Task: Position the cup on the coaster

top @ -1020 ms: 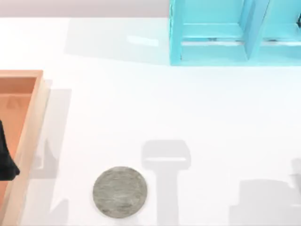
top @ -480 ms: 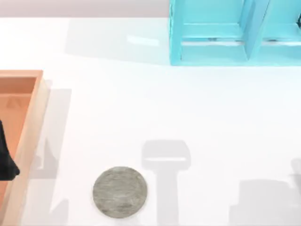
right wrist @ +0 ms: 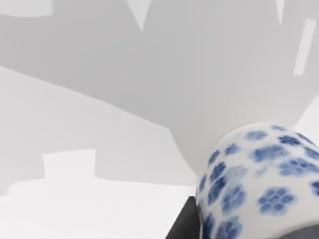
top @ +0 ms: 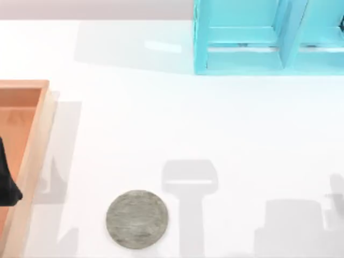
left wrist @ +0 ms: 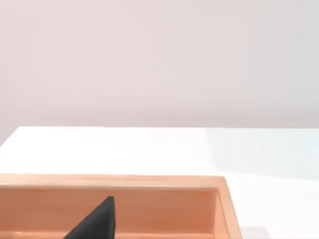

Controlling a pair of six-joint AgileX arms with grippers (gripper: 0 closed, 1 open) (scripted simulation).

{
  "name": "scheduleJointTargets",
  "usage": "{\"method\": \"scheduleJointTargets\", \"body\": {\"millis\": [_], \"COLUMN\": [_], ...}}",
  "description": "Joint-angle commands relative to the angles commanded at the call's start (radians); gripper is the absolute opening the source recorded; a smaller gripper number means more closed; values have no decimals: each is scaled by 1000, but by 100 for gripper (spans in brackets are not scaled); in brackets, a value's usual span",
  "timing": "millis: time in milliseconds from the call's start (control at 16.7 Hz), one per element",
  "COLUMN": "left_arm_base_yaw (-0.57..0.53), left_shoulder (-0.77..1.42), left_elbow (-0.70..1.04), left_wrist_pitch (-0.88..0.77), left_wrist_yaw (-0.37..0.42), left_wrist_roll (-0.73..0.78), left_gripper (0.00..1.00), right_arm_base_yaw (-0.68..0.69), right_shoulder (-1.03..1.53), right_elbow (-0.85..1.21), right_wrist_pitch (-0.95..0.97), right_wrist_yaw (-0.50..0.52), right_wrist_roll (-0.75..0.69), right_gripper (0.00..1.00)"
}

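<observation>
- Your coaster [top: 137, 219] lies flat and bare on the white table [top: 161, 123], near the front edge and left of centre in the top view. Nothing rests on it, so the placing is not yet done.
- Your cup [right wrist: 259, 184] is in the right wrist view, very close to that camera, white with blue flowers. A dark part of the right gripper [right wrist: 185, 225] sits just beside its lower side and looks to be touching it.
- You can judge the cup as probably carried by the right arm, but the fingers are not visible well enough to say whether they clamp it or how wide they stand; I cannot tell.
- What is left, as a judgement: bring the cup over to the coaster, lower it upright onto the disc's middle, then let go.
- The left gripper [top: 6, 185] is a dark shape at the left edge of the top view, over the wooden tray [top: 32, 140]. Its opening cannot be told, and nothing is seen in it.
- The tray sits at the table's left side; the part of its floor you can see is bare apart from the gripper above it.
- The blue shelf [top: 242, 59] stands at the back right; its visible compartments look empty.
</observation>
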Motion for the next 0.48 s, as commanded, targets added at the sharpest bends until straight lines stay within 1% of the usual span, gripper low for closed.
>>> {"method": "scheduleJointTargets", "body": {"millis": [120,240,480], "left_arm_base_yaw": [0,0,0], "left_shoulder": [0,0,0], "left_elbow": [0,0,0], "left_wrist_pitch": [0,0,0], "left_wrist_yaw": [0,0,0], "left_wrist_roll": [0,0,0], "left_gripper": [100,100,100], "right_arm_base_yaw": [43,105,266], "right_shoulder": [44,107,264], "right_elbow": [67,157,377], "right_wrist_pitch": [-26,-63,-161], "right_wrist_yaw": [1,2,4], "right_wrist_roll": [89,216,547], "right_gripper": [0,0,0]}}
